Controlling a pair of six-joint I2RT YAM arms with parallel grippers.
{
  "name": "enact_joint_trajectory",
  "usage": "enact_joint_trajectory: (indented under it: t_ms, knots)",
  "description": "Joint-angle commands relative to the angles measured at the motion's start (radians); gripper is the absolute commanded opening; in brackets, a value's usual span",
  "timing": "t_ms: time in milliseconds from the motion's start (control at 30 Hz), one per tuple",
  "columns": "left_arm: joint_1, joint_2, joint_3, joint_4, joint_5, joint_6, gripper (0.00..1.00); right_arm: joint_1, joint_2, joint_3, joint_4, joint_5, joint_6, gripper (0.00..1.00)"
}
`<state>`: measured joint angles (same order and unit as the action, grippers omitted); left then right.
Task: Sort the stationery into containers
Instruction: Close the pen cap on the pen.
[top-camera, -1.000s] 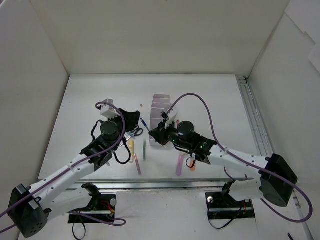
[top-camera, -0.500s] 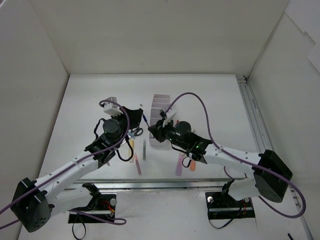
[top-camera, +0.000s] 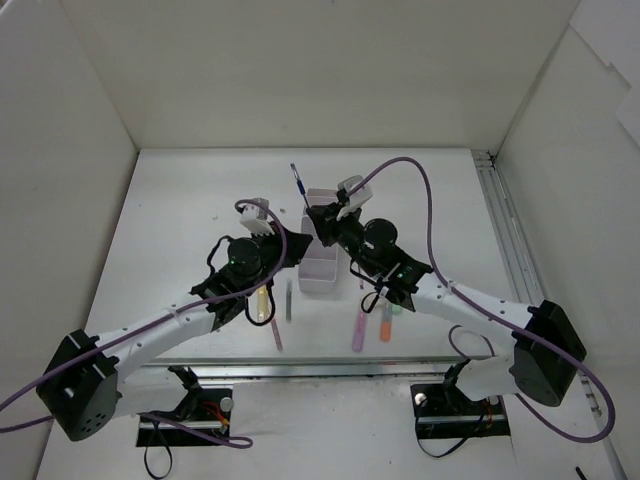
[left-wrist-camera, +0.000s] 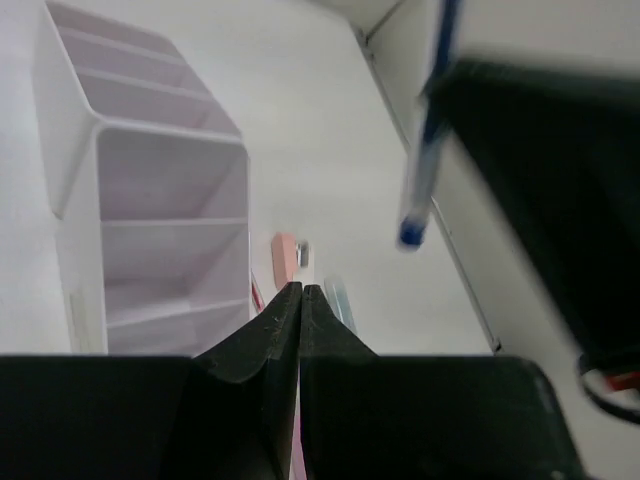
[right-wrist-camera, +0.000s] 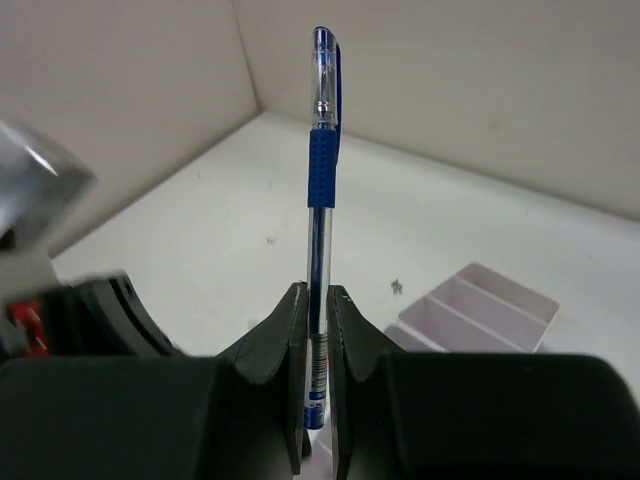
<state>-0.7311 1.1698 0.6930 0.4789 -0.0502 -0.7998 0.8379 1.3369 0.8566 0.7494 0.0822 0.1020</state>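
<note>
My right gripper (top-camera: 313, 216) is shut on a blue pen (top-camera: 295, 180) and holds it in the air over the far part of the white organiser tray (top-camera: 322, 272). In the right wrist view the pen (right-wrist-camera: 322, 150) stands straight up between the fingers (right-wrist-camera: 317, 292), with the tray (right-wrist-camera: 480, 305) below to the right. My left gripper (top-camera: 288, 240) is shut on nothing, just left of the tray. Its wrist view shows the closed tips (left-wrist-camera: 301, 290), the tray's compartments (left-wrist-camera: 150, 200) and the hanging pen (left-wrist-camera: 425, 130).
Loose stationery lies near the front: a yellow highlighter (top-camera: 262, 300), a thin pink pen (top-camera: 275, 332), a dark green pencil (top-camera: 288, 300), a purple highlighter (top-camera: 358, 330), an orange highlighter (top-camera: 385, 325) and a green one (top-camera: 396, 308). White walls enclose the table; a metal rail (top-camera: 505, 240) runs along the right.
The right gripper has risen from beside the tray with the blue pen and moved toward the far end. The left gripper has closed and swung right toward the tray.
</note>
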Motion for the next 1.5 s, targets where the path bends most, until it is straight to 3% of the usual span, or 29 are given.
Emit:
enact_joint_trajectory:
  t_ms: [0,133,167,233,267,300,367,433,533,733,1167,1300,1333,1467]
  knots:
    - [-0.028,0.024,0.039,-0.006,0.085,0.013,0.00,-0.008,-0.054,0.070,0.185,-0.006,-0.033,0.00]
    - [-0.028,0.001,0.048,-0.037,0.089,0.040,0.00,-0.014,-0.070,0.050,0.182,-0.004,-0.048,0.00]
    - [-0.028,-0.016,0.059,-0.051,0.084,0.048,0.04,-0.016,-0.082,0.042,0.183,-0.005,-0.054,0.00]
    - [-0.028,-0.041,0.082,-0.120,0.055,0.069,0.25,-0.020,-0.094,0.016,0.183,-0.009,-0.054,0.00]
    - [-0.028,-0.067,0.085,-0.134,0.009,0.085,0.44,-0.026,-0.107,0.006,0.183,-0.016,-0.054,0.00]
    - [-0.028,-0.085,0.089,-0.149,-0.008,0.094,0.55,-0.023,-0.114,-0.014,0.182,-0.013,-0.051,0.00]
    - [-0.028,-0.142,0.085,-0.175,-0.055,0.126,0.72,-0.031,-0.126,-0.037,0.182,-0.010,-0.045,0.00]
    - [-0.028,-0.183,0.082,-0.203,-0.089,0.135,0.79,-0.034,-0.134,-0.071,0.179,-0.018,-0.041,0.00]
    - [-0.028,-0.254,0.089,-0.250,-0.152,0.169,1.00,-0.037,-0.142,-0.113,0.179,-0.038,-0.036,0.00]
    - [-0.019,-0.292,0.131,-0.227,-0.204,0.214,1.00,-0.022,-0.145,-0.152,0.168,-0.113,-0.061,0.00]
    - [0.001,-0.082,0.306,-0.207,-0.223,0.202,0.97,0.055,-0.120,-0.146,0.137,-0.056,-0.128,0.00]
    - [0.001,-0.078,0.304,-0.197,-0.237,0.185,0.75,0.069,-0.117,-0.145,0.136,-0.009,-0.134,0.00]
    - [0.001,-0.073,0.304,-0.197,-0.240,0.183,0.65,0.066,-0.117,-0.143,0.136,-0.009,-0.139,0.00]
    - [0.001,-0.061,0.309,-0.197,-0.244,0.177,0.50,0.076,-0.104,-0.126,0.131,-0.016,-0.150,0.00]
